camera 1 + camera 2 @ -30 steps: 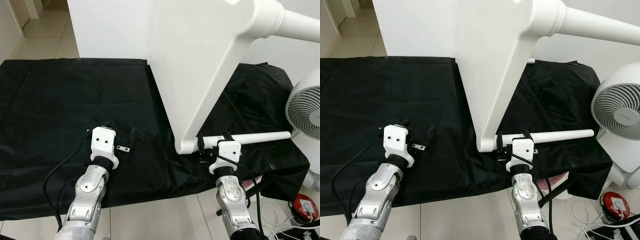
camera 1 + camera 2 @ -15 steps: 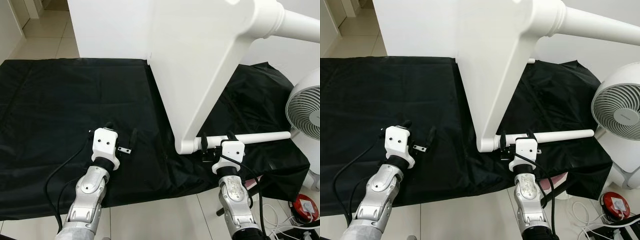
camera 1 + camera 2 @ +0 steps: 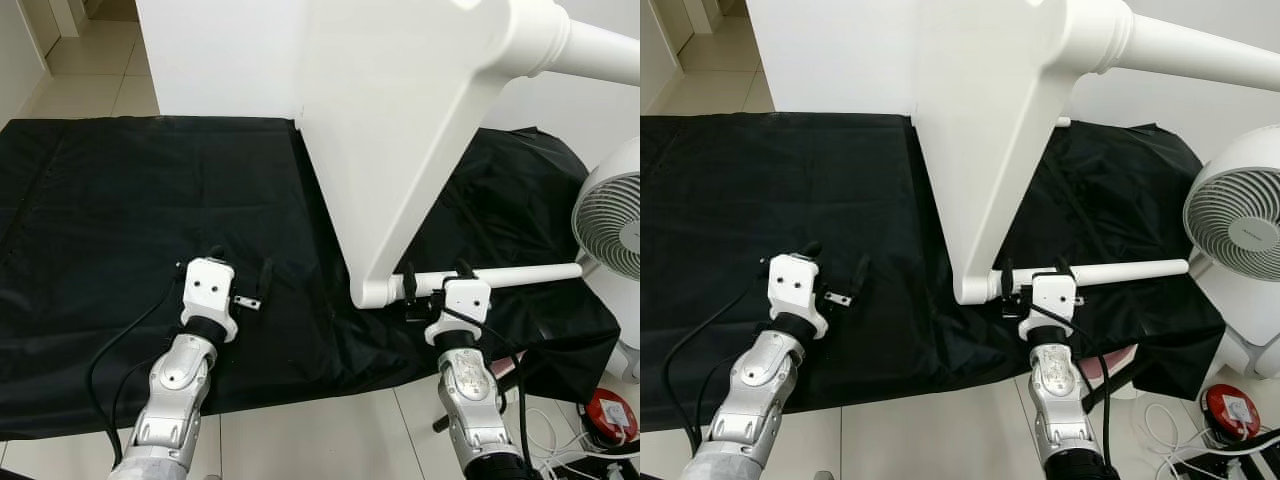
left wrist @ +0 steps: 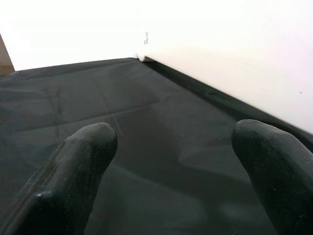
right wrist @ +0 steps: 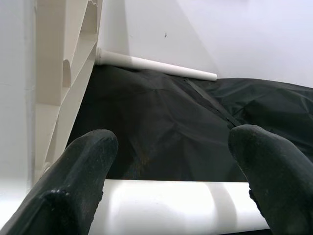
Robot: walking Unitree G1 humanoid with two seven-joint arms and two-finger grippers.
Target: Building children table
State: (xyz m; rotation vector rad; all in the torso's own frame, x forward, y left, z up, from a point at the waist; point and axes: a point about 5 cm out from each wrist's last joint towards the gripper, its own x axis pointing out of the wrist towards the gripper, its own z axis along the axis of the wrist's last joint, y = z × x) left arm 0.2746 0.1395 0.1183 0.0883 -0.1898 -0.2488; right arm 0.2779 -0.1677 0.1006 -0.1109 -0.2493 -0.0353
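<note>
Left of the white table top (standing on its edge on the black cloth), the left gripper rests with fingers spread, holding nothing. At the top's lower corner, the right gripper straddles the white leg, fingers apart.

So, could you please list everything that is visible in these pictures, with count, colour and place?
table top: one, white, standing on edge on the cloth
table legs: three, white; one low at the right gripper, one upper right, one further back
cloth: one, black, spread over the work table
fan: one, white, right edge
red round object: one, lower right by white cables
floor tiles: pale, upper left
left gripper: black fingers, open, over the cloth
right gripper: black fingers, open, around the low leg
</note>
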